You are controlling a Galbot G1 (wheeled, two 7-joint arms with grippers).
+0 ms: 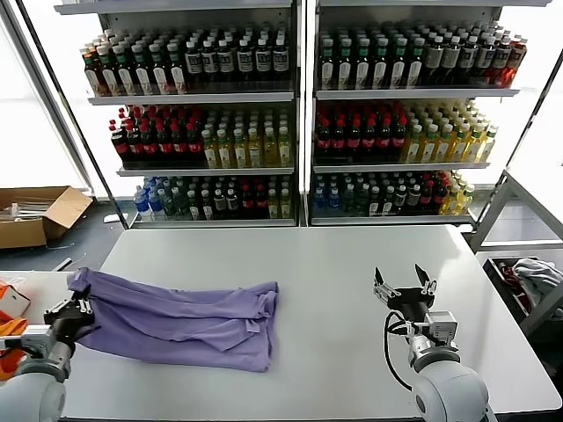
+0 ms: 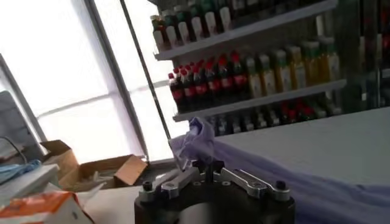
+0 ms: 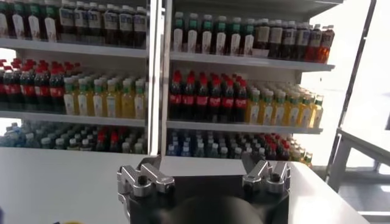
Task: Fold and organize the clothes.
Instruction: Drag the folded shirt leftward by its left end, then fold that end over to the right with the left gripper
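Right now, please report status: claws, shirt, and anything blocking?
Left claw shut on lavender T-shirt, at its left end. Right claw open, above bare white table. Shirt lies bunched lengthwise. Nothing blocking.

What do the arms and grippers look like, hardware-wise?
Both arms are light grey with rounded shells. The left gripper and right gripper have black bodies and silver-grey metal fingers with dark bolts. A black cable loops beside the right wrist.
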